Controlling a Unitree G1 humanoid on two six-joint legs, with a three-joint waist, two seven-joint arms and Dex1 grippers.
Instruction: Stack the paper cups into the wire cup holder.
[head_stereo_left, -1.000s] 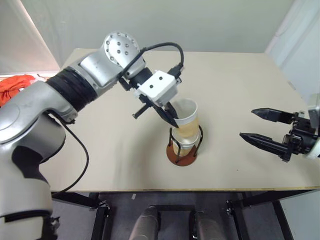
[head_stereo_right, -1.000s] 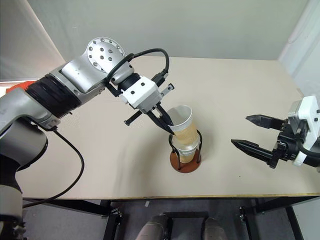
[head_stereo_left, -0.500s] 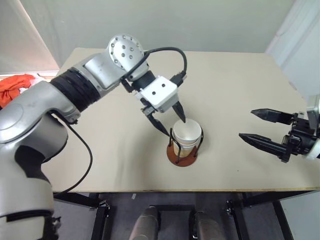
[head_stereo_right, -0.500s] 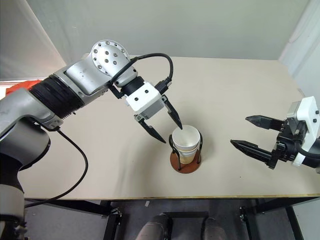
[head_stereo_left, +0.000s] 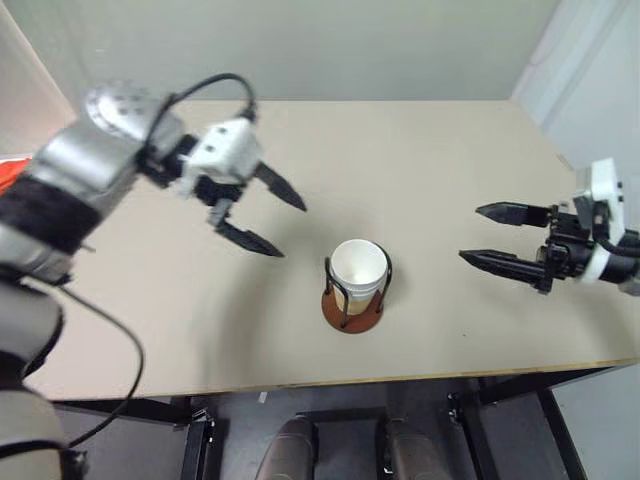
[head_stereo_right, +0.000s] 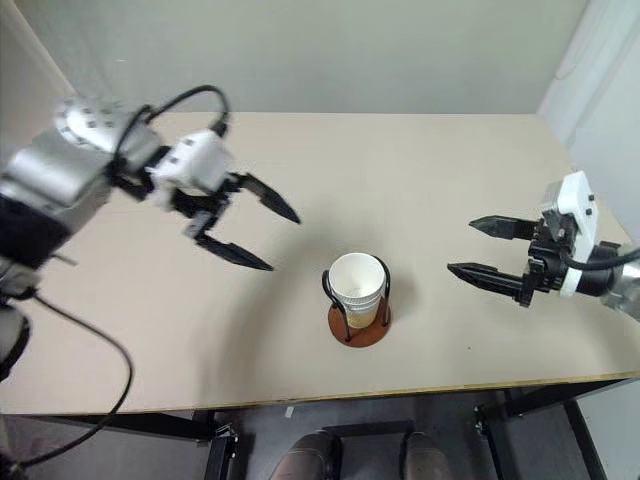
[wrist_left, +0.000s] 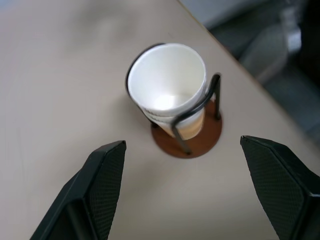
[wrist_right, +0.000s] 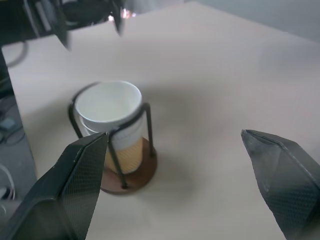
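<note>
Tan-yellow paper cups (head_stereo_left: 358, 275) are sitting nested inside the wire cup holder (head_stereo_left: 352, 310), white insides facing up, and the whole stack looks upright and settled between the two dark wire loops. In the wrist views you can see a couple of white rims peeking out one below the other, so there's more than one cup in there, but I can't count them for sure. The holder's reddish-brown disc base rests on the beige table (head_stereo_left: 430, 160), toward the near edge and roughly in the middle. As for writing, there's a faint dark line or band just under the top cup's rim in the left wrist view, but it's way too small to read, and I can't make out any brand or label anywhere else either. The left gripper (head_stereo_left: 265, 212) hangs above the table off to the left of the holder and a bit farther back, well apart from it, with its black fingers (head_stereo_left: 248, 239) spread wide and nothing between them. The right gripper (head_stereo_left: 490, 235) is out on the right side, also well clear of the holder, pointing back toward it, fingers spread wide and empty too. There's a bit of orange-red cloth (head_stereo_left: 8, 176) at the far left edge, past the table.
</note>
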